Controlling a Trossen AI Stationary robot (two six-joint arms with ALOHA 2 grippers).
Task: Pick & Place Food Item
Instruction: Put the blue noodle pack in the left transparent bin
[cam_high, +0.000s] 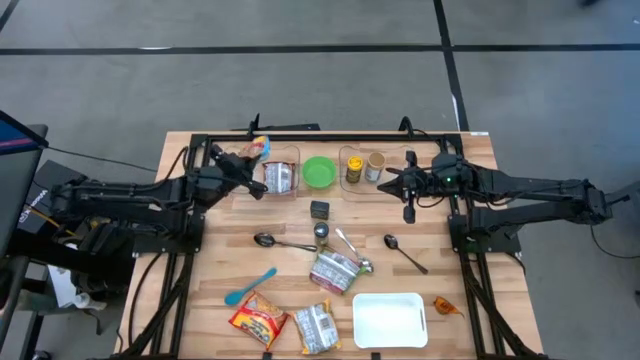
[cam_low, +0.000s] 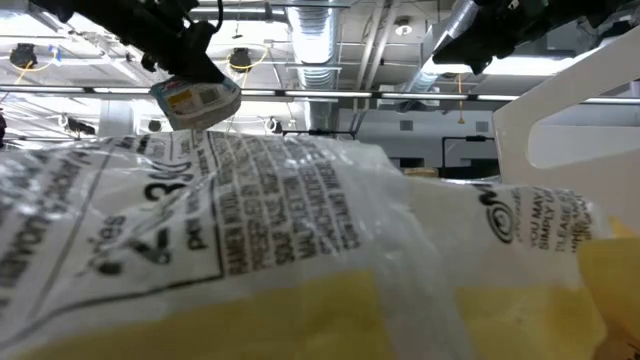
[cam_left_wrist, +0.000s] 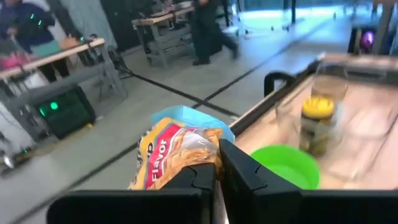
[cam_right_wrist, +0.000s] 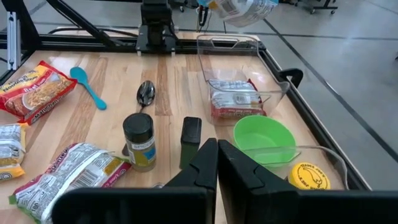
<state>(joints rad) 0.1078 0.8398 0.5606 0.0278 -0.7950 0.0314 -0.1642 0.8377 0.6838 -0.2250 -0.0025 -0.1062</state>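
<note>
**Noodle packet aloft over the far bin**

While the left claw (cam_high: 254, 152) hangs above the back-left corner of the bench (cam_high: 220, 270), it is clenched on a yellow noodle packet (cam_high: 261, 149), lifted just over the clear bin (cam_high: 281, 176) that already has one packet (cam_high: 281, 178) lying in it. Seen from above, the green bowl (cam_high: 319, 171) sits just beside that bin, and a second clear bin (cam_high: 363, 166) beside the bowl holds two spice jars. The right claw (cam_high: 392, 181) waits near that second bin, clenched on nothing. Spoons, a small dark box (cam_high: 319, 209), more noodle packets, a blue spoon (cam_high: 249, 286) and a white tray (cam_high: 390, 320) lie spread over the front of the bench.

From bench height, a crinkled packet (cam_low: 250, 230) fills nearly everything; the held packet (cam_low: 196, 100) dangles from the left claw (cam_low: 190, 45) at upper left.

Past the left wrist, the packet (cam_left_wrist: 177, 152) is pinched between the dark fingers (cam_left_wrist: 242, 174), with the green bowl (cam_left_wrist: 283, 165) and a yellow-lidded jar (cam_left_wrist: 318, 118) beyond.

Past the right wrist, the fingers (cam_right_wrist: 205, 165) meet with nothing between them; the bowl (cam_right_wrist: 264, 138), the dark box (cam_right_wrist: 191, 142) and a jar (cam_right_wrist: 139, 140) stand on the bench, and the held packet (cam_right_wrist: 242, 9) hangs over the far bin (cam_right_wrist: 239, 68).
</note>
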